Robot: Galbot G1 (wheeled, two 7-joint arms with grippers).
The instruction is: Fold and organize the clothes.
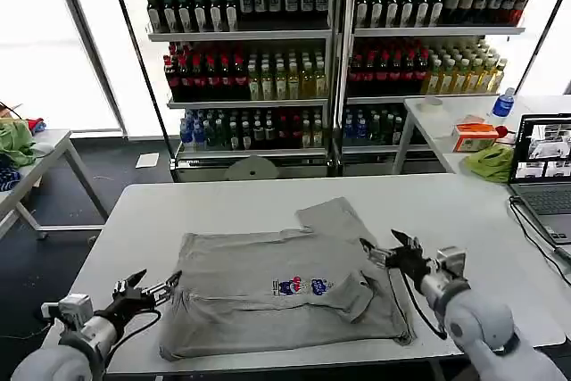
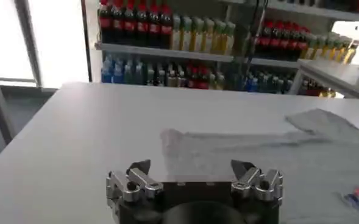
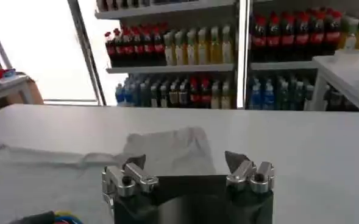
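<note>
The table (image 1: pixel 268 198) is the biggest thing here: a long white top, smooth and matte, with rounded corners. Everything below is placed against it.

The shirt (image 1: pixel 285 287) lies flat on the near half of the table, about midway between its two ends. It is light grey, soft and thin, with low wrinkles across the body. A small red and blue print (image 1: pixel 301 286) sits on the chest. One sleeve sticks out toward the far edge of the table, and a flap of cloth on the right side is turned over onto the body. That looks like a first fold at most. The left side is still spread out, so I judge the task barely begun: most folds and the tidying away remain.

The right gripper (image 1: pixel 390 245) hangs just over the right edge of the shirt, close to the turned flap. Its silver metal fingers stand wide apart and hold nothing; from the right wrist camera the gripper (image 3: pixel 185 163) shows the same gap, with grey cloth beyond it.

The left gripper (image 1: pixel 153 285) is at the near left part of the table, just beside the shirt's left edge. Its jaws are also spread wide and empty. Seen from the left wrist camera, the gripper (image 2: pixel 191 168) points at the shirt's left hem (image 2: pixel 185 143), which lies limp and slightly rumpled on the table.
</note>
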